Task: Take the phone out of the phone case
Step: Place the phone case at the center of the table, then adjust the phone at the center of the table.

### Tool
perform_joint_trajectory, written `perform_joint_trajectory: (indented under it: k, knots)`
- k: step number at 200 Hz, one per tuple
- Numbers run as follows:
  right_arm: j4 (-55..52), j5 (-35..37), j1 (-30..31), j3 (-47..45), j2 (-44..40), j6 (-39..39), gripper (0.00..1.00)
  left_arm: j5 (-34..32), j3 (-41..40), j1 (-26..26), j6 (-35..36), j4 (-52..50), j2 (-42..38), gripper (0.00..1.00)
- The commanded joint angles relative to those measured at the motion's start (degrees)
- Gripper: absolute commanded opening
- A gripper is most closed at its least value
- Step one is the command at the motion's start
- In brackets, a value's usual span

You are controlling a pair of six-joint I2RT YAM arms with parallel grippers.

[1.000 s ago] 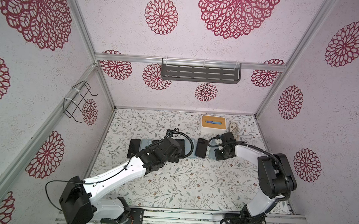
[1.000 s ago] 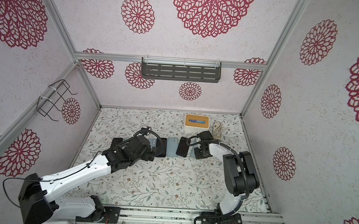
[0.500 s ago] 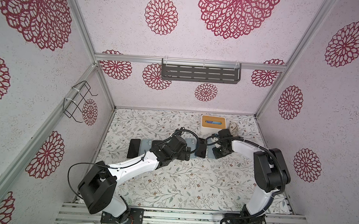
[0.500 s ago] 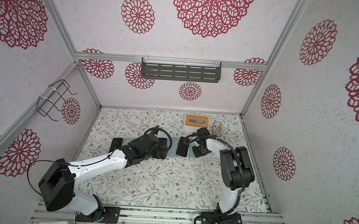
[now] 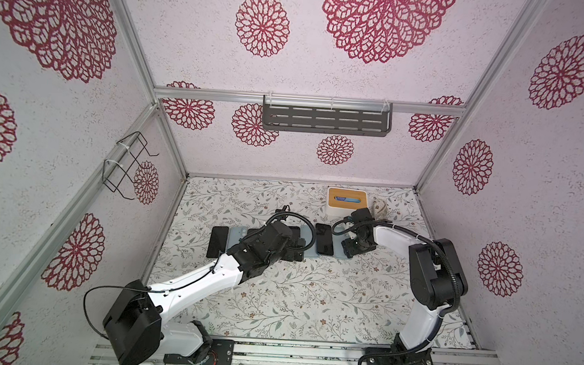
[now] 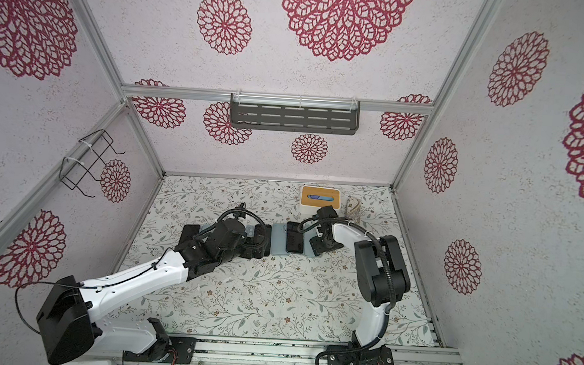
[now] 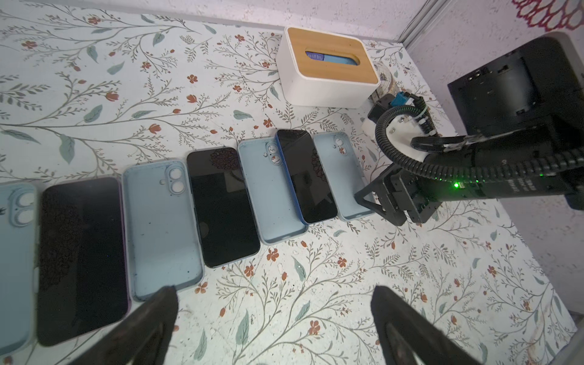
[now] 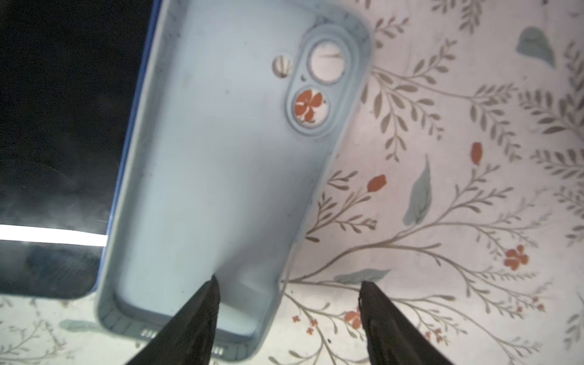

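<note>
**Two arms, four phones and four empty cases: both grippers are standing spread, gripping nothing.**

Toward the table's (image 7: 316, 300) near edge, the left gripper (image 7: 273, 290) is hovering with its jaws wide apart and nothing between them, just in front of the row. The row is running across the table's middle from left edge toward right edge. The left wrist view is showing four pale blue cases (image 7: 15, 252) (image 7: 164, 221) (image 7: 271, 196) (image 7: 347, 180), all lying hollow side up and empty. They are alternating with three dark phones (image 7: 82, 252) (image 7: 221, 205) (image 7: 308, 175). A top view is showing a fourth phone (image 5: 217, 241) at the row's left end. The blue-edged phone (image 8: 63, 126) is lying screen up, out of its case, just beside the right-end case (image 8: 221, 158). The right gripper (image 8: 287, 281) is hanging with jaws parted, one fingertip (image 8: 208, 300) over that case's end and one over bare cloth. One wooden-topped box (image 7: 328, 63) is sitting at the far edge, toward the far right corner.
</note>
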Motion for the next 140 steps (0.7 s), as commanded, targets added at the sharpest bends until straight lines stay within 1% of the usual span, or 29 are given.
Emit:
perform_joint_trajectory:
  k: [1,13,22,31,53,86,119,140]
  knots:
    - [0.81,2.39,-0.16,-0.27,-6.93,2.61,0.96,-1.89,-0.87,0.5,-0.38,-2.78,-4.39,0.99]
    - [3.39,0.91,0.29,-2.2,-10.77,4.81,0.99,-2.68,-1.43,0.5,-0.65,-3.81,-7.66,0.99]
    - [5.43,-1.06,0.88,-3.57,-13.51,6.69,0.99,-3.29,-1.75,0.56,-0.77,-4.98,-10.11,0.98]
    - [6.93,-0.95,1.72,-4.53,-15.79,9.25,0.99,-3.93,-2.06,0.51,-0.94,-5.98,-12.54,0.98]
    - [8.71,-1.29,5.84,-4.29,-17.69,13.68,0.99,-5.29,-2.29,0.54,-0.77,-9.31,-17.45,0.97]
    - [11.51,-0.82,13.35,-0.99,-12.98,16.52,0.99,-6.06,-2.81,0.52,1.06,-12.65,-22.64,0.97]
    - [10.24,3.55,16.71,4.02,-5.06,16.5,0.99,-7.03,-3.52,0.5,1.64,-15.49,-27.17,0.97]
    - [10.19,5.25,17.07,5.18,-2.22,16.67,0.99,-8.12,-4.07,0.5,1.23,-17.22,-29.05,0.97]
